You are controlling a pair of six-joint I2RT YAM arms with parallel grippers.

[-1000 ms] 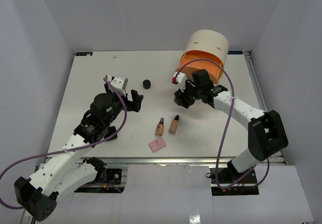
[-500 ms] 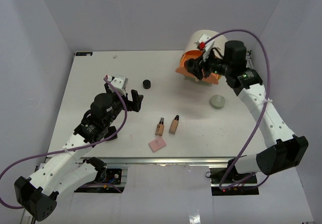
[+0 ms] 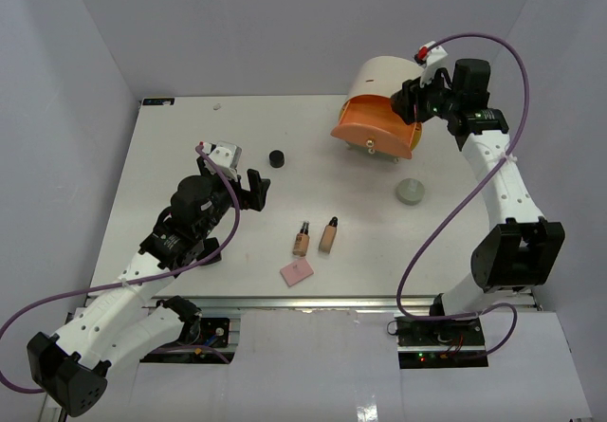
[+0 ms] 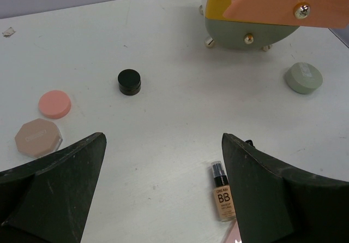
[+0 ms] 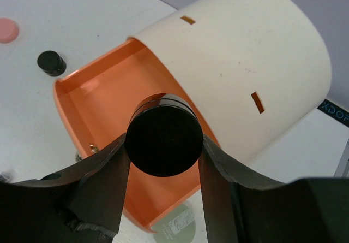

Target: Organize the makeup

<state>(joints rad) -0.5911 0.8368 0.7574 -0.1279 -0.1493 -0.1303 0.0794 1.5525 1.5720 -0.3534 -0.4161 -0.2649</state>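
I'm looking down at a white table (image 3: 180, 137) boxed in by pale grey walls (image 3: 85, 62). At the far right corner stands a big cream cylinder organiser (image 3: 394, 79), with its orange drawer (image 3: 373, 130) swung out toward the middle of the table.

My right gripper (image 5: 164, 144) is up over that open drawer. Its fingers (image 5: 103, 175) are partway apart and clamped on the sides of a small black round jar (image 5: 164, 132). In the right wrist view the jar hangs above the drawer's floor, and I can't tell whether it touches anything below. My left gripper (image 4: 163, 188) hovers over the left half of the table, jaws spread wide, with nothing between them and touching nothing.

The rest of the makeup lies on the table:
- A second black round jar (image 3: 276, 158) sits toward the far edge, about midway across.
- A pale green round jar (image 3: 410, 192) rests on the right side, just to the near side of the organiser.
- A beige black-capped bottle (image 3: 302, 240) and a second beige bottle (image 3: 329, 235) lie side by side, not touching, toward the middle of the near edge.
- A flat pink square (image 3: 297, 272) lies just beside them, closer to that edge.
- In the left wrist view, a pink round disc (image 4: 54, 104) and a beige octagonal compact (image 4: 37, 136) sit near each other on the left side of the table.
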